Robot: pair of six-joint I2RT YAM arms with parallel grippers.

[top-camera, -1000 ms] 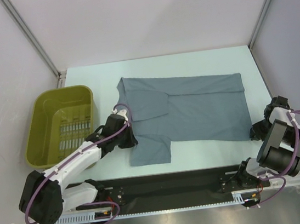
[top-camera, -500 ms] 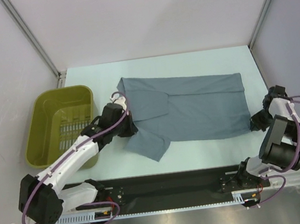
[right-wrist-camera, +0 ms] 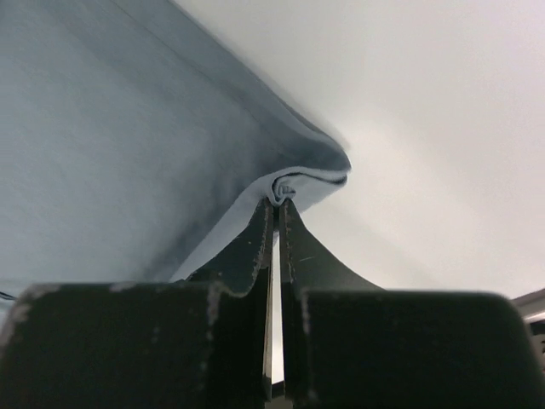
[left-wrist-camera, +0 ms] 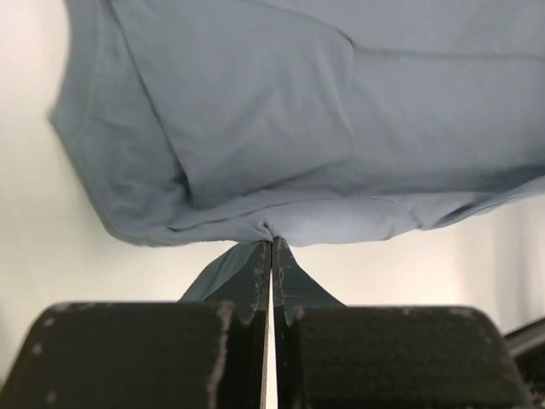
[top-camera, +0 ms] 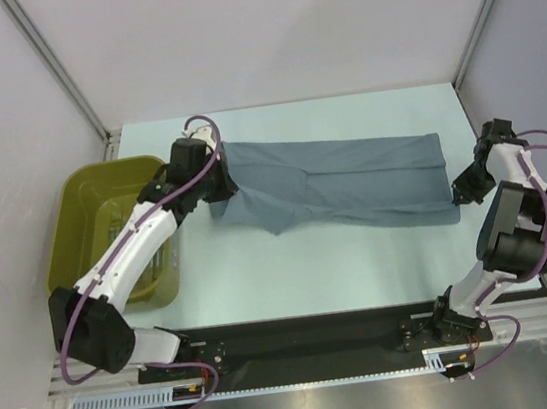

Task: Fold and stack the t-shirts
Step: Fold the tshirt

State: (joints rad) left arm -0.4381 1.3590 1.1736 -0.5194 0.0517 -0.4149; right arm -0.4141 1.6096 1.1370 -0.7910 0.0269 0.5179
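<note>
One slate blue-grey t-shirt (top-camera: 341, 180) lies across the middle of the pale table, its near half lifted and carried over its far half. My left gripper (top-camera: 219, 186) is shut on the shirt's left edge near the basket; in the left wrist view the cloth (left-wrist-camera: 255, 128) bunches at the pinched tips of that gripper (left-wrist-camera: 272, 243). My right gripper (top-camera: 457, 198) is shut on the shirt's near right corner, and the right wrist view has the gripper (right-wrist-camera: 276, 203) pinching a curled fold of cloth (right-wrist-camera: 128, 128).
An olive basket (top-camera: 86, 239) stands at the table's left, partly under my left arm. Bare pale table (top-camera: 342, 266) runs between the shirt and the black base rail (top-camera: 311, 336). Grey walls close in the back and both sides.
My left gripper has lifted the shirt's near left part and carried it toward the far edge. My right gripper closed on the near right corner and moved it away too.
</note>
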